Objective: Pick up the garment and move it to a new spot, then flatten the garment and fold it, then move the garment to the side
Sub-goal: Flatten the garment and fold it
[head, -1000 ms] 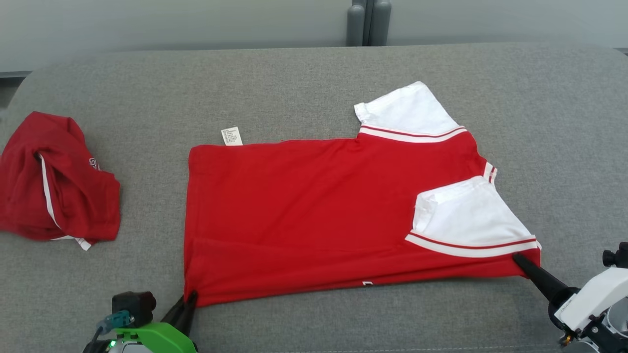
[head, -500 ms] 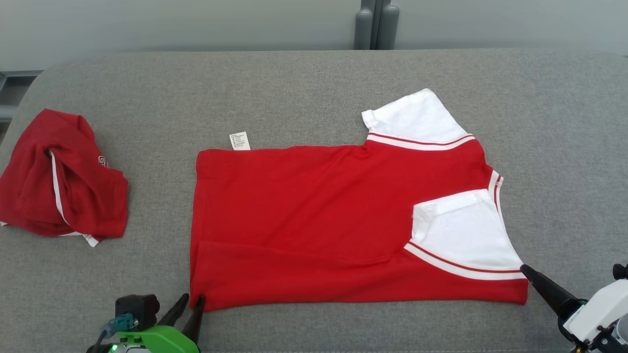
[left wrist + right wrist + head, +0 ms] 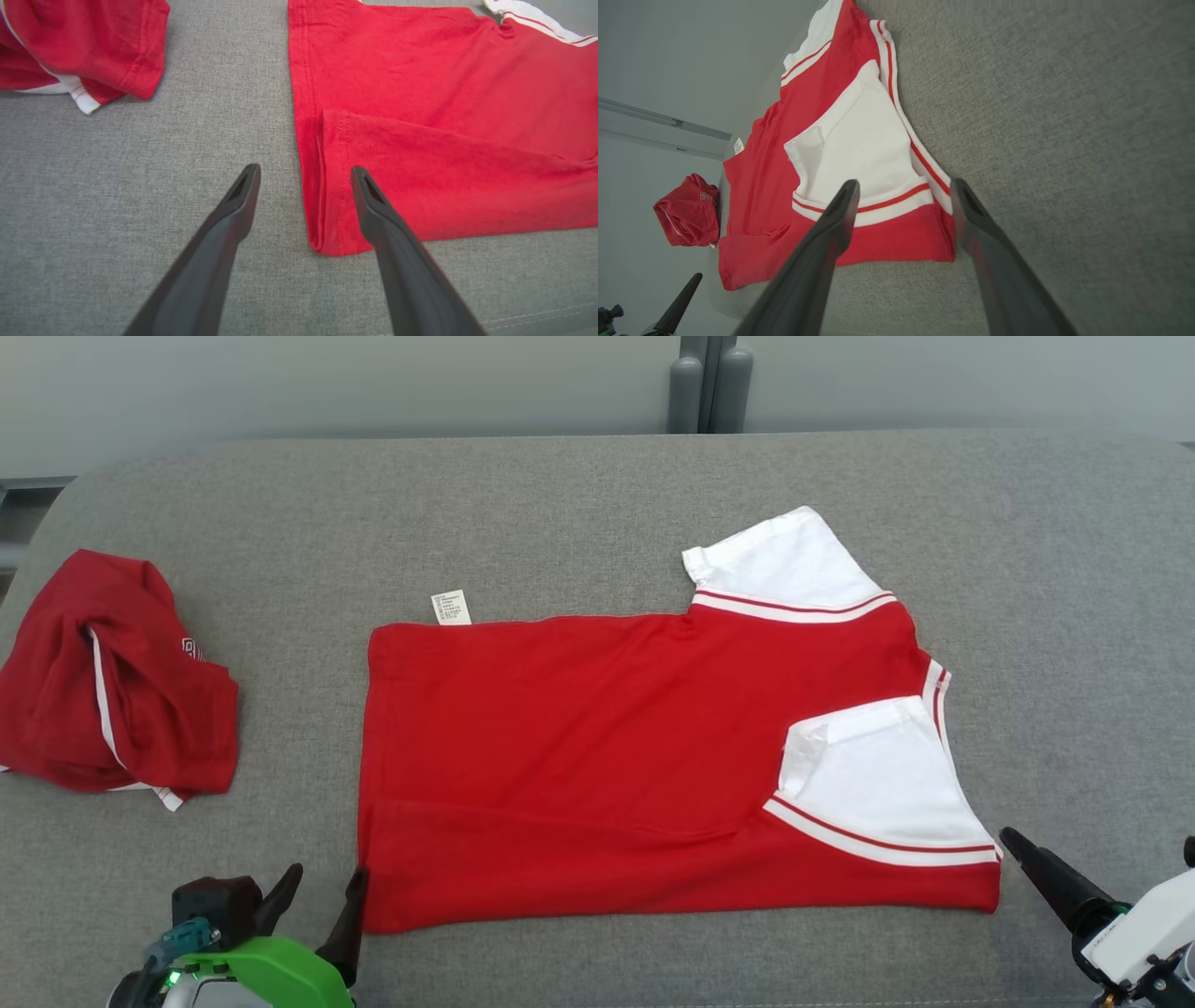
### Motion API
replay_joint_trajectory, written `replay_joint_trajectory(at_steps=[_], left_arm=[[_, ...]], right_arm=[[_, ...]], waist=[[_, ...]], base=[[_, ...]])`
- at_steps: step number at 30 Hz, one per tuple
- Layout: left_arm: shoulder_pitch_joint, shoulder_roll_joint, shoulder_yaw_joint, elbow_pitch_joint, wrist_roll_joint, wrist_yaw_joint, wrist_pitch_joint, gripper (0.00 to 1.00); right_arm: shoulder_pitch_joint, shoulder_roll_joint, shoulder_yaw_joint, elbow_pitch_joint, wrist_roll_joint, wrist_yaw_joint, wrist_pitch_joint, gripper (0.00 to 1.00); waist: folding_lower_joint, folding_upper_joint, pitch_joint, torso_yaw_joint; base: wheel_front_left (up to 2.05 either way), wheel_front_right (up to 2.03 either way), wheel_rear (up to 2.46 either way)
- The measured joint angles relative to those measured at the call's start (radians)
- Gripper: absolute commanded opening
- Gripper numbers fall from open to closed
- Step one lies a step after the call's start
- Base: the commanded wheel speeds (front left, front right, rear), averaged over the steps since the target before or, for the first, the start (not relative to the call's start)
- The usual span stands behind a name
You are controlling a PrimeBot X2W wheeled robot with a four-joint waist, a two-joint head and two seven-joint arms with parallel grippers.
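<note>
red/white garment [image 3: 597,765], flat, part-folded

Flat garment [image 3: 597,756] at the centre of the padded surface [image 3: 560,504], sleeves to the right. Bunched garment [image 3: 112,681] well apart, at the left edge. Left gripper [image 3: 327,873] just beside the flat garment's near-left corner; right gripper [image 3: 903,183] at its near-right corner. Twin posts [image 3: 709,387] behind the surface.

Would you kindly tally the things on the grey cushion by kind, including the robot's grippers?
Garments: 2, the flat shirt and the crumpled garment
Care label: 1
Grippers: 2, the left gripper and the right gripper
Total: 5
</note>
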Motion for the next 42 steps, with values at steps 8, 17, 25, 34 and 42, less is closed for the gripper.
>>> replay_joint_trajectory(at_steps=[8, 17, 25, 34, 42], left_arm=[[-0.002, 0.011, 0.026, -0.081, 0.027, 0.008, -0.007, 1.00], [-0.104, 0.035, 0.021, -0.144, 0.068, 0.008, 0.026, 1.00], [-0.207, 0.034, -0.007, -0.161, 0.072, 0.008, 0.079, 1.00], [-0.362, 0.000, -0.033, -0.156, 0.081, 0.002, 0.130, 1.00], [-0.472, -0.031, -0.037, -0.143, 0.085, -0.010, 0.149, 1.00]], right_arm=[[-0.007, -0.021, -0.026, -0.045, -0.046, 0.000, -0.053, 1.00], [-0.182, -0.039, -0.047, -0.099, -0.173, -0.037, -0.102, 1.00], [-0.336, -0.023, -0.013, -0.109, -0.272, -0.096, -0.089, 1.00], [-0.572, -0.069, 0.016, -0.095, -0.395, -0.141, -0.011, 1.00], [-0.735, -0.101, 0.057, -0.044, -0.482, -0.156, 0.081, 1.00]], waist=[[0.0000, 0.0000, -0.001, -0.005], [0.0001, 0.0000, 0.032, -0.009], [0.0000, 0.0000, 0.078, -0.015], [0.0000, 0.0000, 0.176, -0.004], [0.0000, 0.0000, 0.276, 0.025]], base=[[0.00, 0.00, 0.00], [0.00, 0.00, 0.00], [0.00, 0.00, 0.00], [0.00, 0.00, 0.00], [0.00, 0.00, 0.00]])
